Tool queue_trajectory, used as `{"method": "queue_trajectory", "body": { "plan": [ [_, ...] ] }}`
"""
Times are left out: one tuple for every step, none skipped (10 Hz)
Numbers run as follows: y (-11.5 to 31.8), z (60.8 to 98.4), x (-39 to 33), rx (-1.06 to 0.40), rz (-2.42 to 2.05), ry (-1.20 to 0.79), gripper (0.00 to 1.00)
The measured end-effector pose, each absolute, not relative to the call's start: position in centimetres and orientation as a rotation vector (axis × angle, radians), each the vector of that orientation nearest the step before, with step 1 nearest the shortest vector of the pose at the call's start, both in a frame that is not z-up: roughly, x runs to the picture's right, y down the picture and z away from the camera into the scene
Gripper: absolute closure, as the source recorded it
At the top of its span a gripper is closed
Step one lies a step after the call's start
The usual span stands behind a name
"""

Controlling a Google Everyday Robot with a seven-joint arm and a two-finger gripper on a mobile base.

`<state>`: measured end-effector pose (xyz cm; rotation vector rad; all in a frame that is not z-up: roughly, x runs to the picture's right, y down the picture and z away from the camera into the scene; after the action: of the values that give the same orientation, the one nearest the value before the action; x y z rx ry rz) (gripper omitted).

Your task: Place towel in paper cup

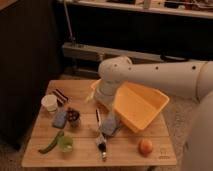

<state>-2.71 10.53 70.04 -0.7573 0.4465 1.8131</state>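
A white paper cup (49, 103) stands upright near the left edge of the wooden table (45, 156). A grey-blue towel (111, 123) lies crumpled at the table's middle, against the front left side of the orange bin (137, 106). My white arm reaches in from the right, and its end hangs over the bin's left corner. The gripper (96, 97) is at that end, above the table's back middle, behind the towel and to the right of the cup. It is not touching the towel.
A brown striped bar (61, 95), a grey-blue pad (59, 118) and a dark cup (74, 117) sit near the paper cup. A green pepper (51, 142), a green cup (65, 144), a black-handled tool (101, 143) and an orange fruit (145, 146) lie along the front.
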Motion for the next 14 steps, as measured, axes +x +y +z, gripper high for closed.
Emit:
{"method": "queue_trajectory", "body": {
  "plan": [
    [13.1,69.7,-1.6,-0.761,1.846,0.486,0.20],
    [15.8,69.7,-0.6,-0.766,1.886,0.534,0.20],
    [17.4,69.8,-0.4,-0.770,1.905,0.565,0.20],
    [18.8,70.0,-0.3,-0.771,1.922,0.596,0.20],
    [19.4,70.2,-0.3,-0.766,1.933,0.612,0.20],
    [20.0,70.7,-0.1,-0.754,1.952,0.623,0.20],
    [20.3,71.5,0.0,-0.745,1.968,0.620,0.20],
    [20.4,72.4,0.0,-0.742,1.978,0.607,0.20],
    [20.2,73.4,0.4,-0.738,1.981,0.591,0.20],
    [19.6,74.5,0.8,-0.733,1.981,0.569,0.20],
    [18.9,75.3,1.2,-0.722,1.979,0.547,0.20],
    [17.8,76.2,1.4,-0.703,1.973,0.510,0.20],
    [17.1,76.7,1.5,-0.693,1.966,0.492,0.20],
    [16.8,77.0,1.4,-0.688,1.961,0.479,0.20]
  ]
}}
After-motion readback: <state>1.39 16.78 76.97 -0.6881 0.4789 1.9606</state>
